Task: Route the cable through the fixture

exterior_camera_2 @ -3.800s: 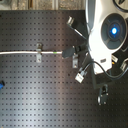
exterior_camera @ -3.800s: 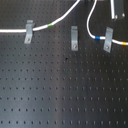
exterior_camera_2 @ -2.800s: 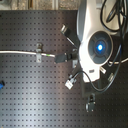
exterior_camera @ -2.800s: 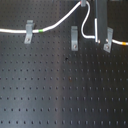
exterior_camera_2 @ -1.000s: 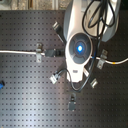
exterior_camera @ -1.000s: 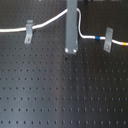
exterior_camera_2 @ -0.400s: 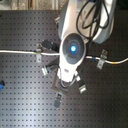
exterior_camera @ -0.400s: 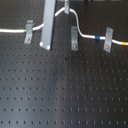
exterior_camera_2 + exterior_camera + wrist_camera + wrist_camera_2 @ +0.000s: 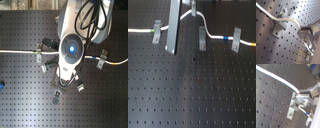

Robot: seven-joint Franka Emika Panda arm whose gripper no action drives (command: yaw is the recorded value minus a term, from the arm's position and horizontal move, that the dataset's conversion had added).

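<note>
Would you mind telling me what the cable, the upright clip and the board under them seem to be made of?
The cable looks like a white flexible cord, probably plastic-sheathed: it curves smoothly and carries coloured bands. The fixture appears to be grey matte metal, judging by its flat, dull grey face. The board looks like black-finished metal with a regular grid of holes, though coated plastic cannot be ruled out.

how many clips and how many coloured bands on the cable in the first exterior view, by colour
In the first exterior view:
grey clips: 3, left slanted clip, upright fixture, right slanted clip
green bands on the cable: 1
blue bands: 1
yellow-orange bands: 1
total: 3 clips, 3 bands, 6 things
</note>
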